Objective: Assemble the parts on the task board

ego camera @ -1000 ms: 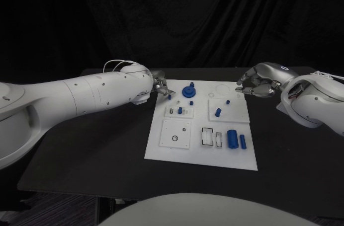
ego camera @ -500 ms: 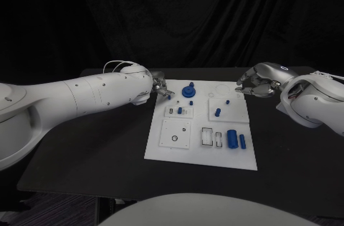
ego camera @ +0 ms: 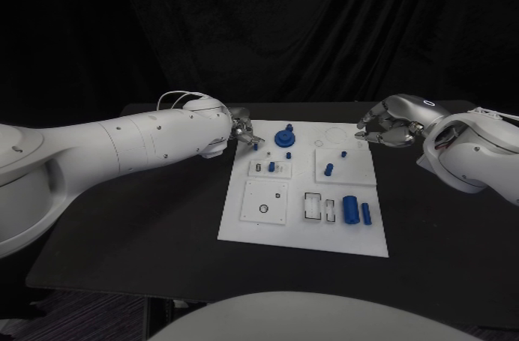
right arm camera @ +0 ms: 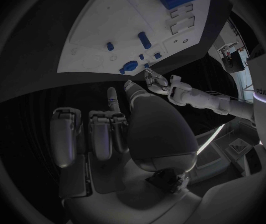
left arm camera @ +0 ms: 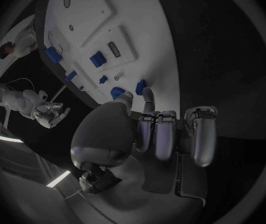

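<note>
The white task board (ego camera: 244, 221) lies in the middle of the black table. On it are a blue gear-like piece with a knob (ego camera: 284, 137), several small blue pegs (ego camera: 328, 169), a thick blue cylinder (ego camera: 349, 206) and a thinner one (ego camera: 367, 213). My left hand (ego camera: 244, 131) is at the board's far left corner. Its thumb and one finger are apart, just short of a small blue peg (ego camera: 255, 146) (left arm camera: 140, 86), and the other fingers (left arm camera: 164, 134) are curled. My right hand (ego camera: 387, 128) hovers off the far right corner with its fingers (right arm camera: 98, 134) curled in and nothing in them.
The board carries raised white square blocks (ego camera: 267, 211) with holes and slots (ego camera: 313, 206). Bare black table (ego camera: 141, 221) surrounds the board on both sides. My left forearm (ego camera: 119, 146) reaches across the table's left part.
</note>
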Controlling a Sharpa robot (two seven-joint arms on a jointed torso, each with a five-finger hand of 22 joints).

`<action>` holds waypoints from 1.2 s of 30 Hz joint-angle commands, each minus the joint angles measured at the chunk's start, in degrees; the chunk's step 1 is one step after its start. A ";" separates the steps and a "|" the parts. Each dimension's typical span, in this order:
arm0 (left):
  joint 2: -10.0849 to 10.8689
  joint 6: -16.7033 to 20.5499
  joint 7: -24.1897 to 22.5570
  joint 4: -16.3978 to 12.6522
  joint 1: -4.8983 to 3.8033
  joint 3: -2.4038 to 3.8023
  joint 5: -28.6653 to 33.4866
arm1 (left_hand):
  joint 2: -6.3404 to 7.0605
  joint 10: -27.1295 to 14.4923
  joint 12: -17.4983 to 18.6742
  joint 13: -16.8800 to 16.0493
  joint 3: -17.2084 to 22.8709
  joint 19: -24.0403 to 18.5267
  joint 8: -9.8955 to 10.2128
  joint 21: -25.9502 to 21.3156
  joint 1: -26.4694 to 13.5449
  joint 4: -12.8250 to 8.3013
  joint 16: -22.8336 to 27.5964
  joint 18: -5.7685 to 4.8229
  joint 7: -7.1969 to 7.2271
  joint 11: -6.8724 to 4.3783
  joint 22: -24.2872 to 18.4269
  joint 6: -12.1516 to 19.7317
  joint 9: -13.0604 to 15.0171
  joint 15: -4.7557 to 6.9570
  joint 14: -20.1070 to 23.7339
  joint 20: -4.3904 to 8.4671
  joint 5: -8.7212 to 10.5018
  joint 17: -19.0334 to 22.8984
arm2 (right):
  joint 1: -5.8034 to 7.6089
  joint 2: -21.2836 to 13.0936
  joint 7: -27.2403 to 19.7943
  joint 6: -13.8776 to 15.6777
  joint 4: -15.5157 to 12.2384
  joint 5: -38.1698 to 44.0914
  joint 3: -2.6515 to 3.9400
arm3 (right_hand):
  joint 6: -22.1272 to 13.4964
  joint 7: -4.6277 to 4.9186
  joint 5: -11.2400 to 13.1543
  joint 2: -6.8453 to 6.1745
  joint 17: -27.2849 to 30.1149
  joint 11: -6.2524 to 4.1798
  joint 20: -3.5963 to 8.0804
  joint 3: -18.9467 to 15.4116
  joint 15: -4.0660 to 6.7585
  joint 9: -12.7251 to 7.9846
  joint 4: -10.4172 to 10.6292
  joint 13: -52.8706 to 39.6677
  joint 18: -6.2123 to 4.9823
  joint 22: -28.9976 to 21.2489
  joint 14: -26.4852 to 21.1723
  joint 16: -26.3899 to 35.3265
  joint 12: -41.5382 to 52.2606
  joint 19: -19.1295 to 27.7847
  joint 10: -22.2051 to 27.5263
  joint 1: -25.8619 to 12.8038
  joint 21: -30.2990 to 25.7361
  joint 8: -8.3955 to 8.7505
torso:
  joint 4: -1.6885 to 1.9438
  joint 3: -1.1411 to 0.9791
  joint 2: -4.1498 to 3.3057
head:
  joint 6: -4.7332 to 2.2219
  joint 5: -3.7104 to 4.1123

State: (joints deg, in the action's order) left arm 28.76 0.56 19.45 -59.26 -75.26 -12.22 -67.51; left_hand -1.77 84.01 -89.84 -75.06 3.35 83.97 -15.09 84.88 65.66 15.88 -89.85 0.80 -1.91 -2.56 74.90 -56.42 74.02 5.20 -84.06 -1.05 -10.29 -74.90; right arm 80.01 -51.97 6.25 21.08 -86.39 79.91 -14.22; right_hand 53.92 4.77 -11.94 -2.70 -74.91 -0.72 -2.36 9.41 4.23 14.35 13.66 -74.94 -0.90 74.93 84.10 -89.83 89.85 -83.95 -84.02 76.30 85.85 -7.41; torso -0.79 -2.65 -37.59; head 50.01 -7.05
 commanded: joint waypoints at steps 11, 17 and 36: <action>-0.79 -1.91 -1.53 1.01 0.41 0.04 -0.24 | -0.33 5.99 -0.16 -14.94 0.49 1.43 1.56 -0.53 1.26 -0.42 -0.15 1.05 -0.13 0.67 10.43 0.47 -1.15 -0.56 -5.94 -0.74 -2.41 -15.10 | -0.12 -0.06 1.14 -0.61 -0.15 0.10 0.05 | 0.30 0.07 -0.22 0.15 -15.09 0.24 -0.30 -0.12 -0.41 -0.05 -0.25 -15.06 -0.38 13.35 5.90 -0.17 0.15 -3.24 -5.98 0.49 -0.32 0.19 | -0.01 -0.01 0.01 | -0.01 0.02; -0.98 -2.41 -1.61 1.27 0.58 0.04 -0.24 | -0.34 5.99 -0.16 -14.94 0.98 1.38 2.22 -0.61 2.00 -0.80 -0.15 1.07 -0.11 0.68 10.47 0.17 -1.74 -0.60 -5.94 -0.82 -4.54 -15.10 | -0.12 -0.06 1.17 -0.66 -0.16 0.10 0.05 | 0.30 0.07 -0.22 0.15 -15.09 0.24 -0.30 -0.12 -0.41 -0.05 -0.25 -15.06 -0.38 13.35 5.90 -0.17 0.15 -3.24 -5.98 0.49 -0.32 0.19 | -0.02 -0.02 0.02 | -0.01 0.02; -0.69 -2.31 -1.73 1.14 0.81 0.04 -0.24 | 0.47 5.99 -0.16 -14.94 5.54 1.28 3.76 -0.93 4.91 -2.92 -0.15 1.12 0.25 0.37 10.63 -0.42 -2.57 -0.37 -5.94 -0.65 -13.27 -15.10 | -0.21 -0.06 1.24 -0.82 -0.01 0.10 0.05 | 0.36 0.06 -0.23 0.24 -15.09 0.24 -0.29 -0.07 -0.40 -0.08 -0.39 -15.06 -0.40 13.33 5.90 -0.17 0.15 -3.20 -5.98 0.54 -0.39 0.25 | 0.02 -0.02 0.01 | -0.01 -0.08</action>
State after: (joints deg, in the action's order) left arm 28.04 -1.37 18.68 -57.99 -74.59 -12.21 -67.53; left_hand -1.32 83.97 -89.85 -75.06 8.58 83.96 -11.53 84.22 70.18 12.88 -89.85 0.81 -1.74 -2.20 74.95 -56.60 71.52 5.01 -83.85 -1.46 -23.67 -74.90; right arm 79.95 -51.97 6.33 20.52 -86.37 79.91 -14.22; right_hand 53.92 4.77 -11.94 -2.70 -74.90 -0.71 -2.36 9.41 4.23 14.36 13.66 -74.92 -0.91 74.91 84.10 -89.83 89.85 -83.95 -84.02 76.29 85.85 -7.42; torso -0.78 -2.69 -37.58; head 50.01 -7.13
